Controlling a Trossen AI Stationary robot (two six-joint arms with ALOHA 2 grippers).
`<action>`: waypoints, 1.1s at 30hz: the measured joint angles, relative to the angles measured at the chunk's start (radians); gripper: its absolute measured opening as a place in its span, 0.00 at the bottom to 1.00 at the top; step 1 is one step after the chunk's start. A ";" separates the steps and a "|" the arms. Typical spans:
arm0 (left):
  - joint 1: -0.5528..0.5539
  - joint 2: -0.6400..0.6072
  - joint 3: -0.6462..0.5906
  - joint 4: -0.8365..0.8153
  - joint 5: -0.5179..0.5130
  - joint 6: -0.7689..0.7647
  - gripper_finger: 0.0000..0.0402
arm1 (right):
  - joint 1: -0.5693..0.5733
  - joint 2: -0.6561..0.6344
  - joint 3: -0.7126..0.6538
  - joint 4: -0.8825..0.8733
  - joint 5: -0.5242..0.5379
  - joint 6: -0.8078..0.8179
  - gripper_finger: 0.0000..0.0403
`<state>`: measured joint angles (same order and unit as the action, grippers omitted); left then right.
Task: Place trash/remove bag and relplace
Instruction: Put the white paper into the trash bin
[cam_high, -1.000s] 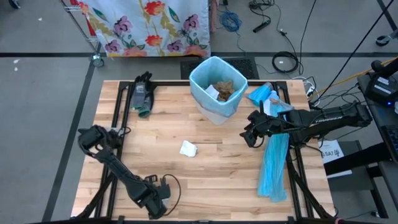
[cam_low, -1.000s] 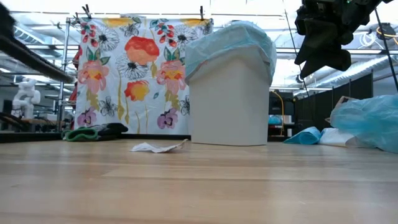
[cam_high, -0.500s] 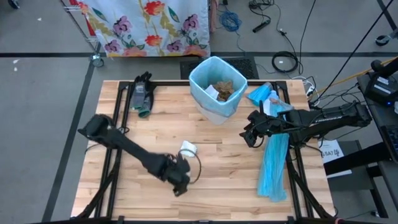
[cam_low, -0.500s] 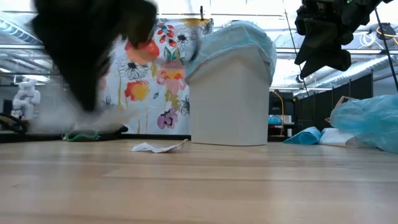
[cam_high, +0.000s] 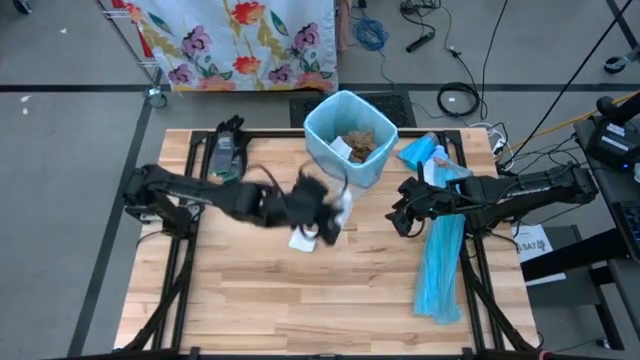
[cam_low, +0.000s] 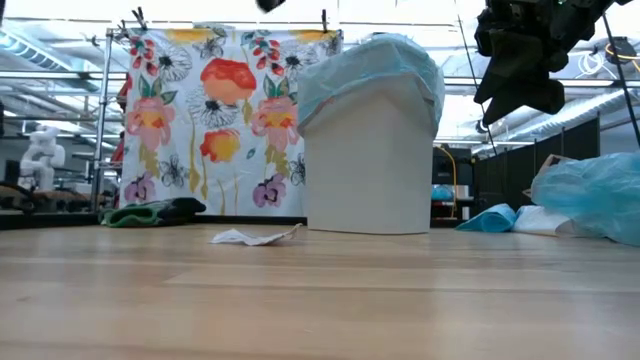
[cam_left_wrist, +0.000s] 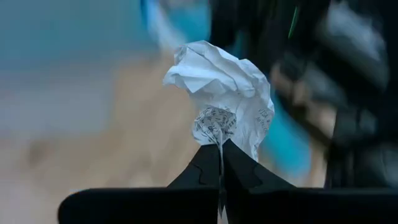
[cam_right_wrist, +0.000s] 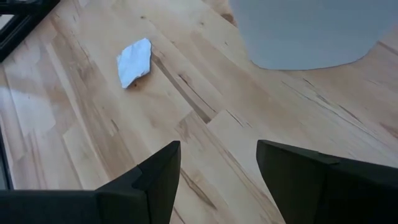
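Tissue wad (cam_left_wrist: 219, 93) pinched in left end effector (cam_left_wrist: 221, 146), arm outstretched

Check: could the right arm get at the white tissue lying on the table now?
Probably yes. The right gripper is open with bare table between it and the tissue, though the left gripper, shut on another wad, hangs close above it.

1 bin (cam_high: 349, 142), 1 white tissue wad (cam_high: 301, 241) on the table (cam_high: 250, 300), and 2 arms are counted.
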<state>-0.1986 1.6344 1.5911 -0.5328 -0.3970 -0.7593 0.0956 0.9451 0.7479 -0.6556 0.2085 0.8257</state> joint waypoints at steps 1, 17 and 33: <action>0.018 0.000 0.027 0.028 -0.026 0.034 0.00 | 0.000 0.001 0.000 0.000 0.000 0.000 0.50; 0.389 0.013 0.145 0.249 -0.062 0.181 0.04 | 0.000 0.001 0.000 0.001 0.000 0.000 0.50; 0.553 0.123 0.144 0.329 0.054 0.271 0.39 | 0.000 0.000 0.000 0.000 0.000 0.000 0.50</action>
<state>0.3549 1.7570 1.7355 -0.2037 -0.3428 -0.4885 0.0953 0.9455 0.7479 -0.6552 0.2085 0.8257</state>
